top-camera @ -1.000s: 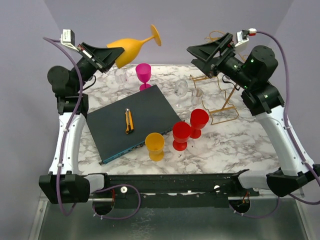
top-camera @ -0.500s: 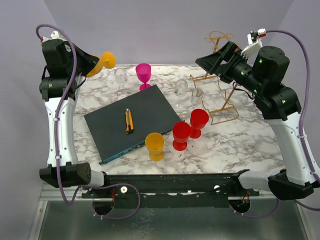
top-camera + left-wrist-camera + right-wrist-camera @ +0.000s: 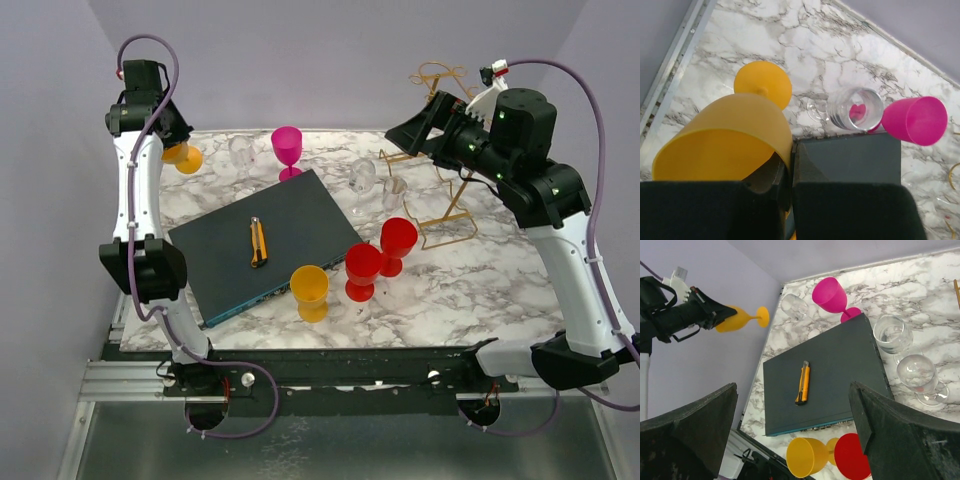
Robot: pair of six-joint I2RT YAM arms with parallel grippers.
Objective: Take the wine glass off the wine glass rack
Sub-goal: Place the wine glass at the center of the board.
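Note:
My left gripper (image 3: 168, 146) is shut on the rim of an orange wine glass (image 3: 186, 158) and holds it above the table's far left corner. In the left wrist view the glass (image 3: 725, 145) is pinched at my left gripper (image 3: 790, 167), its foot pointing down at the marble. The right wrist view shows that wine glass (image 3: 740, 319) from the side. The gold wire wine glass rack (image 3: 446, 216) stands at the far right. My right gripper (image 3: 405, 130) hangs open in front of the rack with nothing in it; seen from its own wrist, the right gripper (image 3: 795, 412) looks across the table.
A dark board (image 3: 295, 215) with an orange utility knife (image 3: 258, 242) lies mid-table. A pink glass (image 3: 287, 148) and a clear glass (image 3: 240, 152) stand behind it. Two clear glasses (image 3: 362, 177) stand beside the rack. Two red glasses (image 3: 362, 268) and an orange glass (image 3: 310, 290) stand in front.
The left arm has swung the orange glass from high at the back over to the left and down, turning its foot downward. The right arm lowered slightly and stayed open.

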